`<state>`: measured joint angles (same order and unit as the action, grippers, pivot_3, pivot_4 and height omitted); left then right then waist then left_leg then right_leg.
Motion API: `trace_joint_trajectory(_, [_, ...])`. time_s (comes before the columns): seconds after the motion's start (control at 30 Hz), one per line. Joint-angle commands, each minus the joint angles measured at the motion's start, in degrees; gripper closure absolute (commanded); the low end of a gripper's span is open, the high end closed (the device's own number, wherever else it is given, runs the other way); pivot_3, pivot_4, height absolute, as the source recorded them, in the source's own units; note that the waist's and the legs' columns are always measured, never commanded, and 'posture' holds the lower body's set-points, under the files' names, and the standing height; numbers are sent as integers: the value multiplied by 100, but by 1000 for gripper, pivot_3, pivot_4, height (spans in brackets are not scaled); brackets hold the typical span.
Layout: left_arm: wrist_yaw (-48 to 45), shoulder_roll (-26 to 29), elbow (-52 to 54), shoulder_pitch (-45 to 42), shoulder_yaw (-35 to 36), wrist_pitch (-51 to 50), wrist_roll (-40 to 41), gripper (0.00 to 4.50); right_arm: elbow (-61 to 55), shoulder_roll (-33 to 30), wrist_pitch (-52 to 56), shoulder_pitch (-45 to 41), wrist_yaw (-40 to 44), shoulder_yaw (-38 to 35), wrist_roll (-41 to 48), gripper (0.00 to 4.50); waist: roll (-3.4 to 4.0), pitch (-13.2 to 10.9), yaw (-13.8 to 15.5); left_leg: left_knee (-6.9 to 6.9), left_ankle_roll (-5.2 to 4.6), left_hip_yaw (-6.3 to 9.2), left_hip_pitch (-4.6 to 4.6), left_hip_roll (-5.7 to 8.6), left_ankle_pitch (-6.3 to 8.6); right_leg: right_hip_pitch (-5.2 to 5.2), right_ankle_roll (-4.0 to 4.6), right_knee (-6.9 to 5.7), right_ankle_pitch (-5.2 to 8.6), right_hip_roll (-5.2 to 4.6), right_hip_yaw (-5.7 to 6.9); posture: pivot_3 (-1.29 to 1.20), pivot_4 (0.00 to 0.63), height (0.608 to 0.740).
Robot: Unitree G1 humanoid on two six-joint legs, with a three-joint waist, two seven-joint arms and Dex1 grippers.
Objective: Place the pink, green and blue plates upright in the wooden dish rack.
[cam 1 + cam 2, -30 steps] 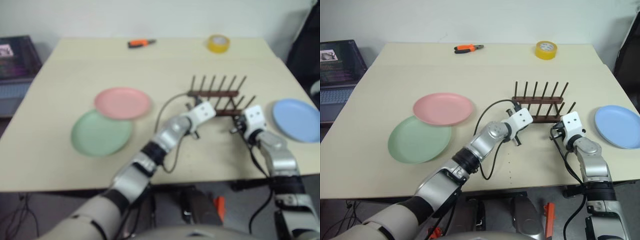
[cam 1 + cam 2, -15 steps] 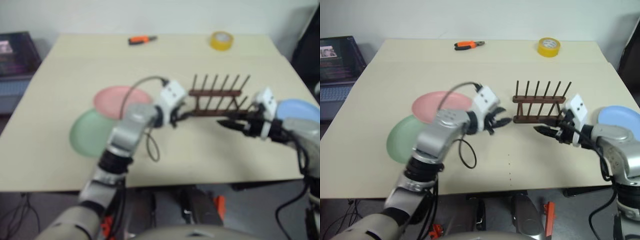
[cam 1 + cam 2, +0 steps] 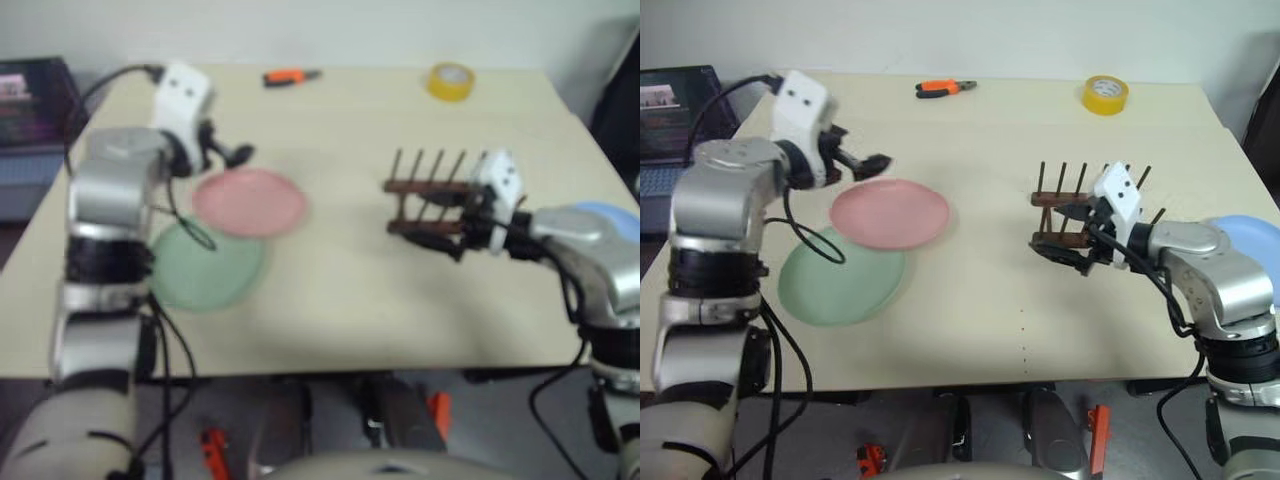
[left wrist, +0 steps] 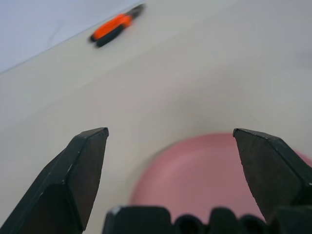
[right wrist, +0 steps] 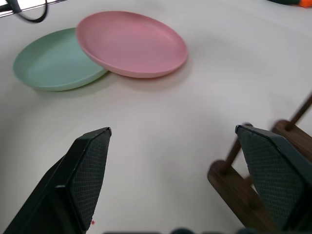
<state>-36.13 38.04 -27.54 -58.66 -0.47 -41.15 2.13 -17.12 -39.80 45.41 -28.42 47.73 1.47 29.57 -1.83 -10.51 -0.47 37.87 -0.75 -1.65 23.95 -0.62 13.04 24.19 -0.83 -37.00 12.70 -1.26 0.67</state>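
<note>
Tools both wide open and empty, left tool beside pink plate edge, right tool at wooden dish rack.

The right arm is hiding most of the blue plate and part of the wooden dish rack, the pink plate is overlapping the green plate's rim, and a laptop is running off the frame edge.

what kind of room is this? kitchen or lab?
Looks like a lab or workshop, not a kitchen: bare beige table, orange pliers and yellow tape roll at its far edge, laptop alongside.
</note>
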Motion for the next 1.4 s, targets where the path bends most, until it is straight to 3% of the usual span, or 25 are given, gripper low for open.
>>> trace_joint_trajectory(0.03, [142, 181, -1740, -779, 190, 930, -151, 0, -19, 34, -209, -125, 63, 24, -63, 24, -1, -1, 30, -1, 0, -3, 3, 0, 0, 4, 0, 2, 0, 0, 0, 0, 150, 740])
trace_joint_trajectory(0.17, [-136, 202, -3301, -1265, 1, 1632, -364, 0, -34, 51, -258, -68, 93, 65, -108, 24, -2, -1, 38, -4, 1, -21, 13, 4, 4, 15, 0, 6, 0, -2, 1, 0, 150, 740])
trace_joint_trajectory(0.3, [-289, 80, -4079, -1445, -107, 2033, -569, 0, -51, 49, -257, -29, 105, 49, -107, 24, -7, -4, 39, 1, 2, -23, 28, 5, 6, 25, -1, 5, 0, -5, 1, 0, 150, 740])
trace_joint_trajectory(0.77, [-655, -341, -4592, -1182, -238, 2176, -880, 0, -200, 30, -186, 23, 5, 2, -91, 24, -19, -11, 38, 8, 2, -18, 31, 1, 6, 28, 0, -2, -1, -10, 0, 0, 150, 740])
trace_joint_trajectory(0.87, [-718, -372, -4579, -1154, -248, 2170, -897, 611, -214, 38, -186, 20, -22, 5, -87, 0, -19, -11, 37, 8, 2, -17, 31, 0, 6, 28, 0, -4, -1, -10, 0, 0, 150, 740])
trace_joint_trajectory(1.23, [-779, -315, -4512, -1191, -173, 2193, -892, 4489, -166, 78, -247, -47, -32, 63, -110, 0, -19, -10, 36, 12, 2, -18, 30, 1, 6, 28, 0, -8, -1, -9, 1, 0, 150, 740])
trace_joint_trajectory(1.4, [-871, -245, -4388, -1412, 25, 2143, -728, 4489, -284, 169, -197, -154, 63, -26, 117, 0, -20, -10, 31, 15, 2, -21, 22, 0, 6, 26, -2, -15, -3, -8, 0, 0, 150, 740])
